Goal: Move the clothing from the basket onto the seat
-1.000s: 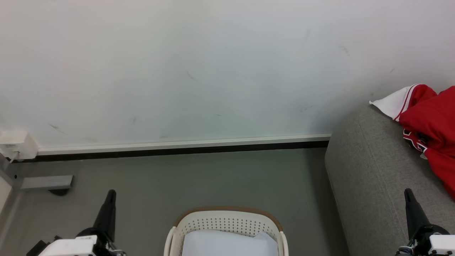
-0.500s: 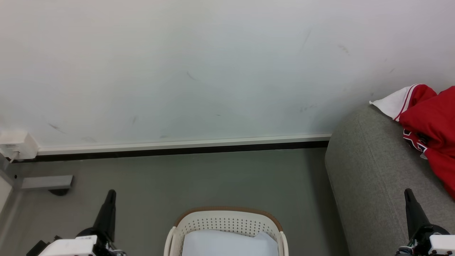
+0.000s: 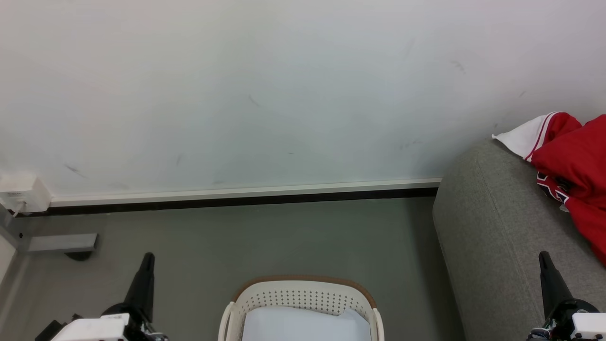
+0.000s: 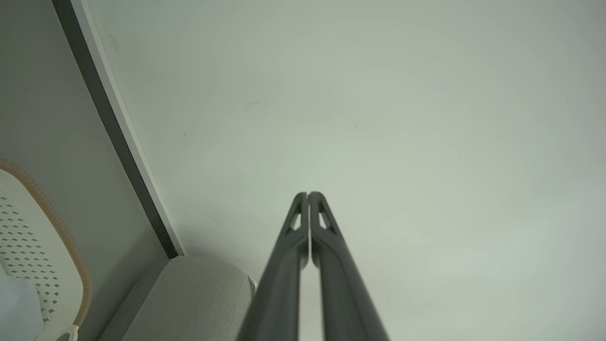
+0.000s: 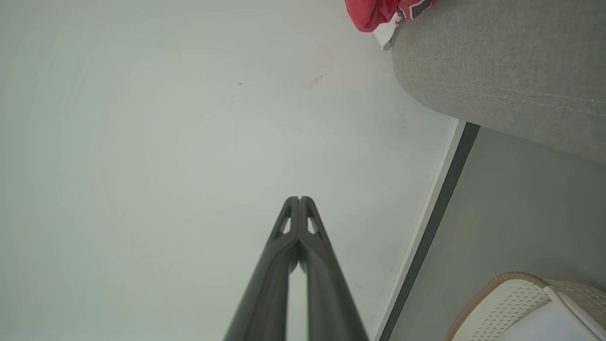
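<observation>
Clothing (image 3: pixel 580 161) of red shiny fabric is seen lying in a crumpled heap on the seat (image 3: pixel 492 237), at the far right of the scene. The heap is cut by the right edge of the head view. Its long axis runs from far left to near right along the top of the seat. A white-trimmed corner with thin red stripes points to the far left, toward the wall (image 3: pixel 284 94), and hangs a little over the rounded grey edge. A patch of black-and-white lettering is visible on the left side of the heap, but it cannot be read.

The basket (image 3: pixel 303 284) stands on the floor (image 3: pixel 284 237) to the left of the seat, apart from it, at the near middle of the scene. Inside it a plain white sheet (image 3: pixel 303 324) is seen.

The right gripper (image 3: pixel 543 255) is held over the near part of the seat, near-left of the clothing and apart from it. Its two dark fingers are pressed together, and nothing is pinched between them. The left gripper (image 3: pixel 148 256) is held over the floor, to the left of the basket. Its fingers are also pressed together on nothing. Both grippers point away, toward the wall.

A white skirting strip (image 3: pixel 236 192) runs along the foot of the wall. A small white box (image 3: pixel 21 192) is fixed on the wall at the far left.
</observation>
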Tool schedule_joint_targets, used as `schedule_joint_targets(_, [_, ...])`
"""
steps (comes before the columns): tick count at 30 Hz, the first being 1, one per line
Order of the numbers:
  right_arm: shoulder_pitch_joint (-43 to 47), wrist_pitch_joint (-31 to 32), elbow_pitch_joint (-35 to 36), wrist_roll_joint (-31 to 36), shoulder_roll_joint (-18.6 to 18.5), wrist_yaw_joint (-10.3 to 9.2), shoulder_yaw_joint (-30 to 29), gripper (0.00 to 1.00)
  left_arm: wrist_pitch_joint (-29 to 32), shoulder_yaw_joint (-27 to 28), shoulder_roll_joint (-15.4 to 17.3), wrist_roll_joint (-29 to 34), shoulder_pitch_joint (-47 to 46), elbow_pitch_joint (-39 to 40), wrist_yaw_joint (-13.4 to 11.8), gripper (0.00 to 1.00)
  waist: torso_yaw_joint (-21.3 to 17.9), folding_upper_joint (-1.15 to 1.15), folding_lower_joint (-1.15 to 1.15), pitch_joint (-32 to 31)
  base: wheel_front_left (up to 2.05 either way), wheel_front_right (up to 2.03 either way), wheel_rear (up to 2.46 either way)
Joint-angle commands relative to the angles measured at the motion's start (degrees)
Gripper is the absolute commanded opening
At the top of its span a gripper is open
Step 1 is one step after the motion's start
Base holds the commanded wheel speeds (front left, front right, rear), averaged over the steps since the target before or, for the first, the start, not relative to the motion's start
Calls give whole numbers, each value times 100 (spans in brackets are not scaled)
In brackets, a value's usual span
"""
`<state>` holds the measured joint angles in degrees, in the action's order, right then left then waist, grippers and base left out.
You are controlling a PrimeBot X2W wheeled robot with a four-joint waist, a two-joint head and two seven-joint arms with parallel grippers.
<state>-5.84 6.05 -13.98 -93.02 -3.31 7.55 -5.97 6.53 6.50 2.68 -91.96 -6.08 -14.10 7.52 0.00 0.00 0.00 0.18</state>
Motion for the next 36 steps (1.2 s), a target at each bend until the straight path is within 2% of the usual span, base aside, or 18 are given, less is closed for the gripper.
schedule_joint_targets(1, [-64,26,7,28,-1,-12,-17,0,21,8,39,-83,-40,15,-6,0,0,0,0,0,0,0,0])
schedule_joint_targets(36, [-68,29,5,53,17,-12,-43,0,20,7,39,-84,-40,15,-6,0,0,0,0,0,0,0,0])
